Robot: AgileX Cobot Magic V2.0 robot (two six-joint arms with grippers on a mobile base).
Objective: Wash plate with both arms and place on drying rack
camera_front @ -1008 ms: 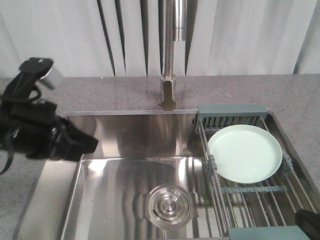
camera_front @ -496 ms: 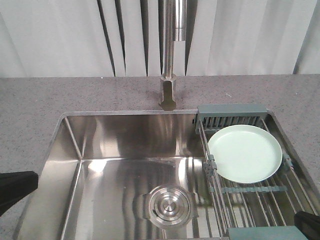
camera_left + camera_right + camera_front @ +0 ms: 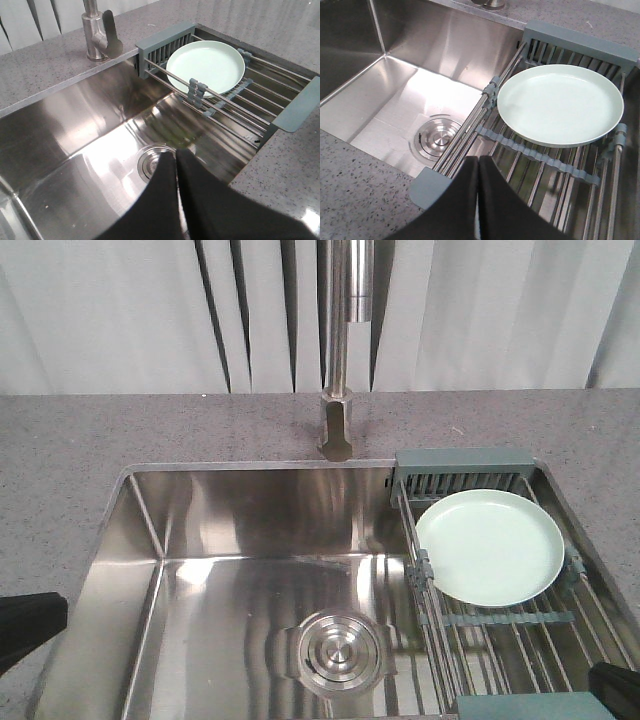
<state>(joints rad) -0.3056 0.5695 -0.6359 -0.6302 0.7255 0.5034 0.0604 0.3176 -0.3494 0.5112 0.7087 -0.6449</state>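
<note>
Plate [image 3: 490, 546]: flat on rack [image 3: 510, 640], right of sink [image 3: 250, 570]. Faucet [image 3: 338, 360] behind, drain [image 3: 338, 650] in basin. My left pincer [image 3: 176, 165] and right pincer [image 3: 478, 167]: tips pressed together, holding nothing. Grey surface [image 3: 150, 430] all round.

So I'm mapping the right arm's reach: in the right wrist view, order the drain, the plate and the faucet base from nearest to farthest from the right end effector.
1. Drain: in the sink floor, left of the right end effector.
2. Plate: on the rack, ahead and to the right; close to the drain's distance, so 1 and 2 are hard to separate.
3. Faucet base: on the counter behind the sink, clearly farthest.
</note>
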